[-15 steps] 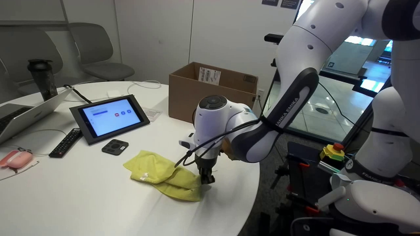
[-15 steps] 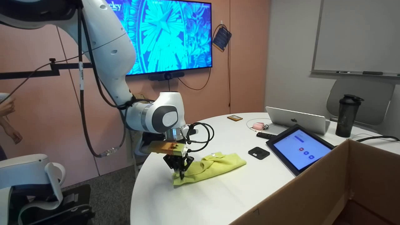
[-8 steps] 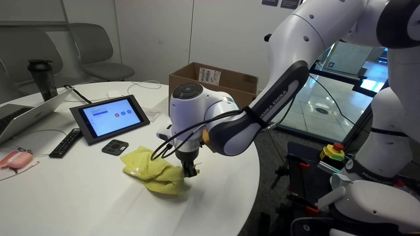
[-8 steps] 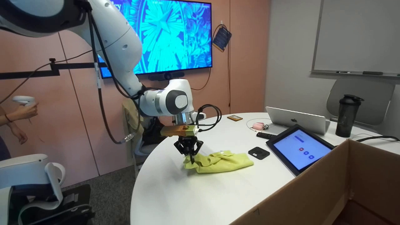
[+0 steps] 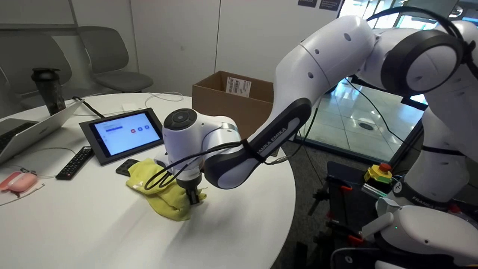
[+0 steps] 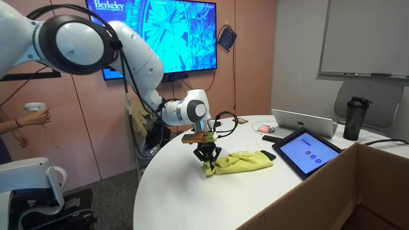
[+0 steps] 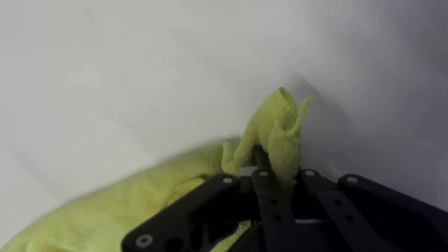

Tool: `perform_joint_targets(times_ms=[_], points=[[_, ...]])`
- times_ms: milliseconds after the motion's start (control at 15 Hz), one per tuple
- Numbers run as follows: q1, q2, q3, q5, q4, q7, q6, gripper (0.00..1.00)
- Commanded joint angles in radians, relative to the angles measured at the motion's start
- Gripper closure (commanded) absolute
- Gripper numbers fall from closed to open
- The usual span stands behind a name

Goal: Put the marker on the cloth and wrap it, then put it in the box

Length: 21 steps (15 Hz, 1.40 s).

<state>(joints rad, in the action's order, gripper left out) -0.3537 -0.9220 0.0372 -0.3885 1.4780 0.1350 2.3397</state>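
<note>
One end of the yellow cloth [image 6: 244, 163] is being pinched by the tool [image 5: 193, 198], well inside the robot-side edge of the desk [image 5: 239, 228], probably for tightening the bundle. The fabric bunched between the fingers [image 7: 266, 185] is being shown clearly only in the wrist view. The marker is being shown on the whiteboard ledge, well away from the folds. Beyond, a black puck [image 6: 270, 155] is being partly screened by the cloth. By another edge, the box [image 5: 242, 112] is being presented open-topped, presumably for receiving the bundle, its label [image 5: 238, 86] being shown in an exterior view alone.
</note>
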Motion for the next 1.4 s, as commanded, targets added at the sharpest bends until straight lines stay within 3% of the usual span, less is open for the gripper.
perform_joint_targets(times_ms=[0, 333, 867, 1333], points=[[-0.021, -0.116, -0.038, -0.022, -0.205, -0.031, -0.024, 0.93], [-0.017, -0.113, -0.071, -0.024, -0.302, -0.015, -0.055, 0.93], [-0.009, 0.133, -0.060, -0.088, -0.032, 0.025, 0.014, 0.93], [0.026, 0.365, -0.003, -0.119, 0.271, 0.079, 0.082, 0.93]])
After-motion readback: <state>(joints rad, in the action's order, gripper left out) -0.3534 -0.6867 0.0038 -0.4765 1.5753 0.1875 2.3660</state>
